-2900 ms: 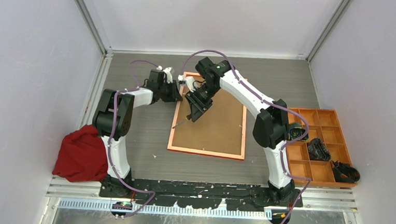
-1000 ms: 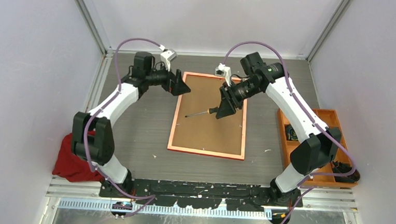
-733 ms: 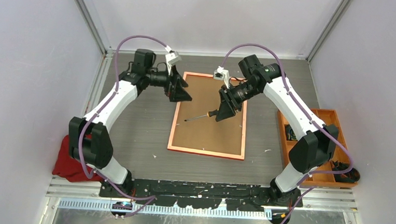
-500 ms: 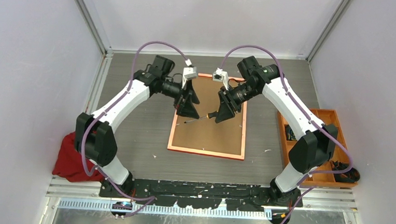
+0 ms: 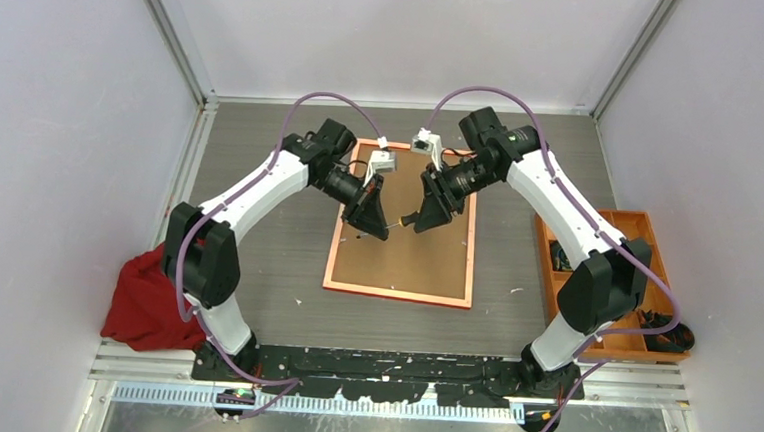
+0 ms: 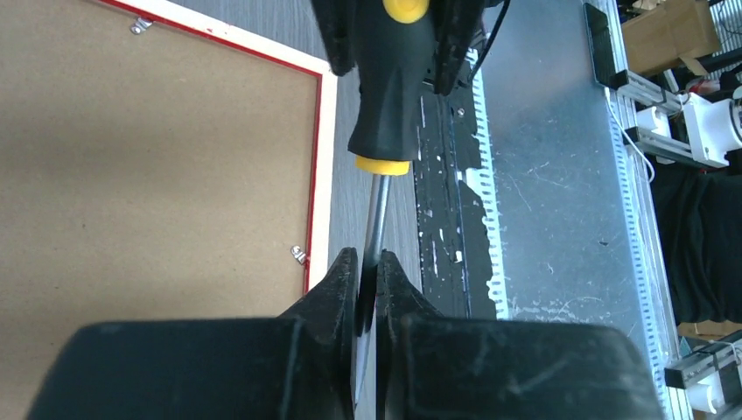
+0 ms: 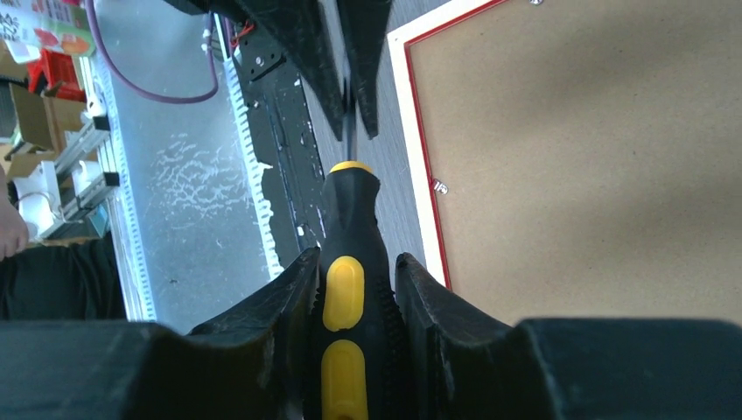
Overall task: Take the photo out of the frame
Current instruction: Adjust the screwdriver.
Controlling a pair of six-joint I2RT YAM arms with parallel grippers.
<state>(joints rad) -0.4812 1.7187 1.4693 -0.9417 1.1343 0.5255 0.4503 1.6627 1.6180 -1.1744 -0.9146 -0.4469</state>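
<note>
The frame (image 5: pixel 398 294) lies face down on the table, its red-orange rim (image 6: pixel 320 175) around a brown backing board (image 5: pixel 421 253). The photo is hidden beneath that board. A black-and-yellow screwdriver (image 7: pixel 350 227) hangs above the board's middle. My right gripper (image 7: pixel 354 267) is shut on its handle. My left gripper (image 6: pixel 367 267) is shut on its metal shaft (image 6: pixel 377 214), just past the handle's yellow collar. In the top view the two grippers (image 5: pixel 375 226) (image 5: pixel 420 218) meet tip to tip over the frame.
Small metal clips (image 6: pixel 299 255) (image 7: pixel 440 187) sit along the board's edge. An orange compartment tray (image 5: pixel 647 232) with dark items stands at the right. A red cloth (image 5: pixel 153 297) lies at the left, by the left arm's base.
My left arm swung right from the frame's upper left corner to the screwdriver and shut its open jaws on the shaft. The right gripper kept holding the handle as it rose and moved right.
</note>
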